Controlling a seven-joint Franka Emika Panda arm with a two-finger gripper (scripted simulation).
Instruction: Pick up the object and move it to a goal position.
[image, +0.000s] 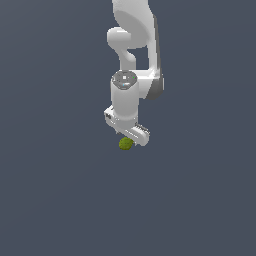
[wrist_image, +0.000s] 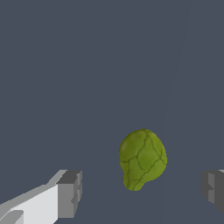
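Observation:
The object (wrist_image: 142, 159) is a small olive-green lumpy ball with a tapered end, lying on the flat grey floor. In the exterior view the object (image: 126, 144) peeks out just below the white gripper (image: 128, 136), which hangs over it from the white arm. In the wrist view the gripper (wrist_image: 142, 192) is open, with one grey finger pad (wrist_image: 70, 192) on one side and the other pad (wrist_image: 213, 189) far off on the other side. The object sits between the two pads without touching either, a little nearer the second pad.
A plain dark grey floor (image: 60, 190) spreads around the arm in every direction, with no other objects showing. The arm's white links (image: 132, 30) rise behind the gripper.

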